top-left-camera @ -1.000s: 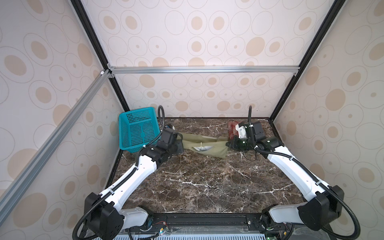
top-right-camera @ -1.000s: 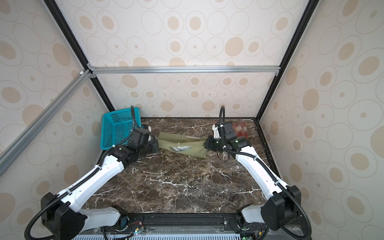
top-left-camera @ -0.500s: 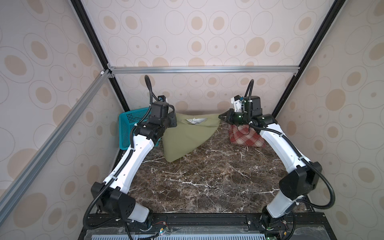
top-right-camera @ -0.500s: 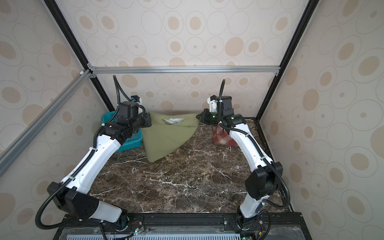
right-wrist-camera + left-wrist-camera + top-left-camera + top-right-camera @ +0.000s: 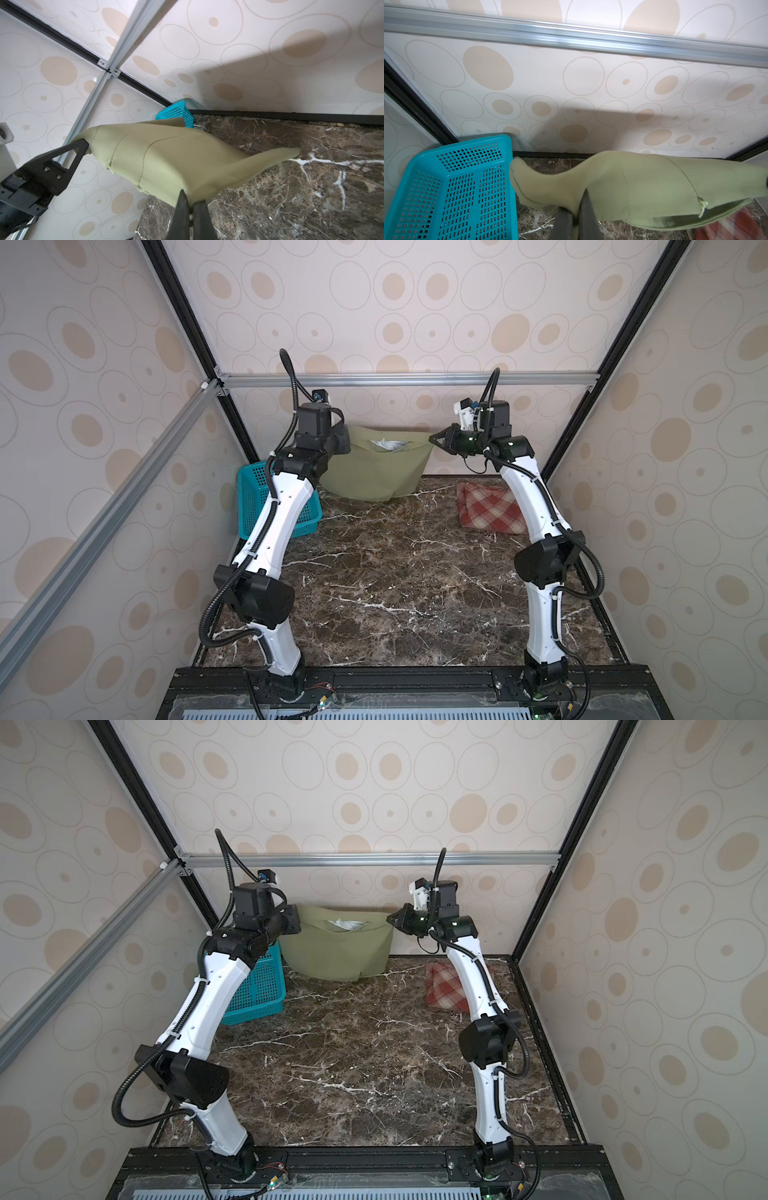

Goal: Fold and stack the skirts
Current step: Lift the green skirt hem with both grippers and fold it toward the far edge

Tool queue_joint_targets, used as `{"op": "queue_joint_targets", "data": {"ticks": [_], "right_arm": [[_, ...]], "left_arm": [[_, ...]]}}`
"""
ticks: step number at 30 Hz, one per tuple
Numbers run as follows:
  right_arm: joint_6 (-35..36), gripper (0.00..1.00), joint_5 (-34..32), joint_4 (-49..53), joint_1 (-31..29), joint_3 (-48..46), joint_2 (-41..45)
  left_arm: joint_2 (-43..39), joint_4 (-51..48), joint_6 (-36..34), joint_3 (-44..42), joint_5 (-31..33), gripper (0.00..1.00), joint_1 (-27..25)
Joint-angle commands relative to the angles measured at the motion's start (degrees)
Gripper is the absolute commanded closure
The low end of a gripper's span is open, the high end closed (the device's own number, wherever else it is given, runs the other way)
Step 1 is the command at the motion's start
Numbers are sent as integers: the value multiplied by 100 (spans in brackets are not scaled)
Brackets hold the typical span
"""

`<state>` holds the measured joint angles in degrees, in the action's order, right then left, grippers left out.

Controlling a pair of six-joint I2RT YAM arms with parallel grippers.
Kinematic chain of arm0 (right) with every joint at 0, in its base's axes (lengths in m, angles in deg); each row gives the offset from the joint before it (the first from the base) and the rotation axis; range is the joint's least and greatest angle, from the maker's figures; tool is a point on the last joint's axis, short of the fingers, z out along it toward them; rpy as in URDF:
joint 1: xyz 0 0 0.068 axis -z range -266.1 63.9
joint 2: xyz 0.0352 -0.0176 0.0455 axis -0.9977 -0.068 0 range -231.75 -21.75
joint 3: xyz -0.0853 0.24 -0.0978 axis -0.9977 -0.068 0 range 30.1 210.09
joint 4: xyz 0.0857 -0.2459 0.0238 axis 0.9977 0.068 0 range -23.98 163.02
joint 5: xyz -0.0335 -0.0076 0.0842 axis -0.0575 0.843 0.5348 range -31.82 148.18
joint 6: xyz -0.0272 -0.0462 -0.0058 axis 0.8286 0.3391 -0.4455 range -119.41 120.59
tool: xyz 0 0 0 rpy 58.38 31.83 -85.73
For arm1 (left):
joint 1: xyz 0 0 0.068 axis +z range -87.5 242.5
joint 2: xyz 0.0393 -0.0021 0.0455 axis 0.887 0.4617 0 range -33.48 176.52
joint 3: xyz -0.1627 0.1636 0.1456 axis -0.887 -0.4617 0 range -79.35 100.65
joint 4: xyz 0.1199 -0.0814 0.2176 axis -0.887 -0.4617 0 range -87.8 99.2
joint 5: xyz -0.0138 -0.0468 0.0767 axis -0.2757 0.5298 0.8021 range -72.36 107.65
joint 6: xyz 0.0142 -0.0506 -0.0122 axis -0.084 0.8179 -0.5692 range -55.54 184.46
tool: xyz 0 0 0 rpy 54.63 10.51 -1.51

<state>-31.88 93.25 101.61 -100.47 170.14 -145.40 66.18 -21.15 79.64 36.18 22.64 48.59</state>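
- The left pincer point(image 5: 576, 207) is clamping fully shut on one top corner of the olive skirt point(image 5: 643, 187), with the cloth bunching between its two dark fingers.
- The right pincer point(image 5: 190, 204) is closing just as tightly on the opposite top corner, and nothing else is sitting in its grip.
- In both top views the two pincers are holding this skirt up in the upper middle of the frame, in front of the back wall point(image 5: 415, 323). The waist edge is sagging between them and gaping open on a white label point(image 5: 388, 444).
- The hem is hanging down to about the far edge of the desk point(image 5: 395, 580). I cannot tell whether it is touching.
- The plaid skirt point(image 5: 486, 510) is lying as a compact bundle on the desk, right of centre in a top view and partly behind the right arm point(image 5: 536, 506).
- The teal basket point(image 5: 253, 497) is standing at the left of the frame, behind the left arm point(image 5: 274, 531) and just beside the hanging cloth.
- Judging by the drape, the olive cloth is behaving as thin, light and limp, so it will probably swing and crumple when lowered. The seamed waist corners look like the firmest places to hold it.
- The plaid is looking thicker and heavier, so it should hold a fold better and serve well as the base of the stack.
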Motion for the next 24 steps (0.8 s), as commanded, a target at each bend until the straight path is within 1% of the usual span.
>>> {"op": "queue_joint_targets", "data": {"ticks": [1, 3, 5, 8, 10, 13, 16, 17, 19, 20, 21, 24], "right_arm": [[234, 100, -53, 1, 84, -1152, 774], [206, 100, -135, -530, 75, -2508, 1436], [109, 100, -283, -1131, 66, -4054, 2136], [47, 100, -569, -1513, 45, -5857, 2954], [-66, 100, -622, -1742, 4, -6897, 3332], [-270, 100, -723, -2057, -78, -8320, 3691], [-378, 100, -792, -2244, -136, -9355, 3853], [-427, 89, -832, -2241, -307, -9604, 3917], [-473, 72, -849, -2179, -321, -9935, 4112], [-444, 62, -928, -2013, -329, -10004, 4272], [-387, 56, -1025, -1826, -331, -10009, 4422], [-177, 51, -1351, -1173, -340, -9795, 4964]], "left_arm": [[-768, 378, 99, -1009, -197, 100, 126], [-1252, 765, 360, -2088, -492, 100, 71], [-1740, 1046, 652, -3213, -552, 100, -77], [-2302, 1398, 1196, -4823, -622, 100, -363], [-2620, 1697, 1630, -5862, -761, 100, -614], [-2923, 2024, 2262, -7198, -730, 100, -1165], [-3101, 2359, 2924, -8316, -869, 100, -1730], [-3161, 2456, 3113, -8600, -921, 95, -1915], [-3305, 2322, 3358, -8884, -897, 58, -2159], [-3418, 2159, 3400, -8928, -841, 49, -2245], [-3542, 1974, 3394, -8918, -793, 43, -2273], [-3996, 1281, 3261, -8678, -503, 31, -2288]]}}
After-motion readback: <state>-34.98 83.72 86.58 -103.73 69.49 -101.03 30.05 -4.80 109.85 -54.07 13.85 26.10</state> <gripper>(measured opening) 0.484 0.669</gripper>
